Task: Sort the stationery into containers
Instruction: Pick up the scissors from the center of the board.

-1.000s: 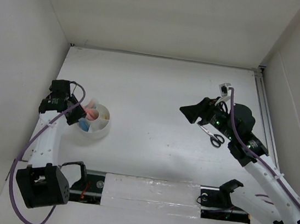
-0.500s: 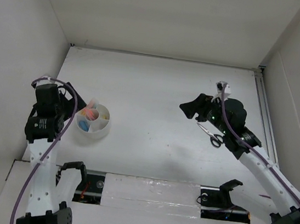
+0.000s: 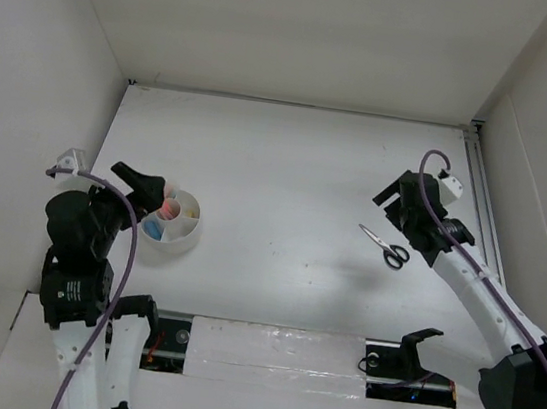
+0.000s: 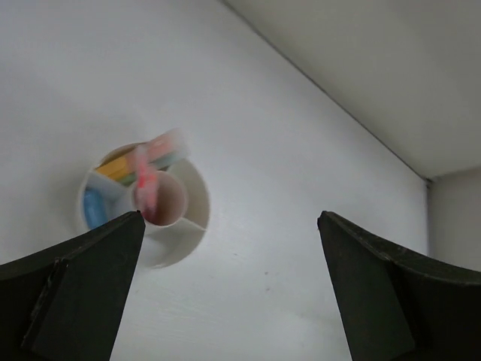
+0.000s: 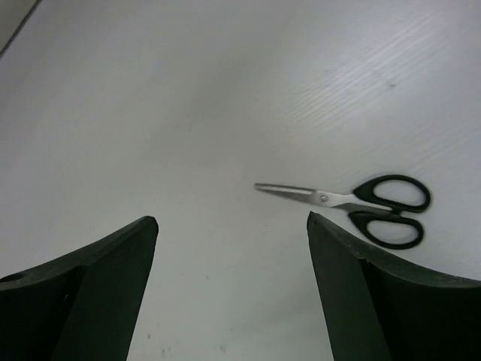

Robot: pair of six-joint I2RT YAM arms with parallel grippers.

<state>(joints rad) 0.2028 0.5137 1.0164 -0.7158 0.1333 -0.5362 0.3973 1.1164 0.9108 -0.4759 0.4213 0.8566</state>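
Observation:
The round white divided tub (image 3: 184, 236) stands at the left of the table. Pink pens (image 4: 146, 188) stand in its central cup, with a blue marker (image 4: 94, 207) and yellow-orange pieces (image 4: 118, 168) in the wedges beside it. My left gripper (image 3: 140, 183) hovers over the tub's left rim, open wide and empty (image 4: 230, 218). Black-handled scissors (image 3: 386, 247) lie flat on the table at the right, closed, blades pointing left (image 5: 353, 201). My right gripper (image 3: 397, 203) hangs just behind them, open and empty (image 5: 231, 218); the scissors lie ahead of its right finger.
White walls close in the table on the left, back and right. A metal rail (image 3: 483, 202) runs along the right edge. The mounting strip with both arm bases (image 3: 284, 352) lies at the near edge.
My left gripper opened wide and the arm drew back and up from the tub. My right arm swung right, away from above the scissors, its jaws opening wider. The scissors stayed put.

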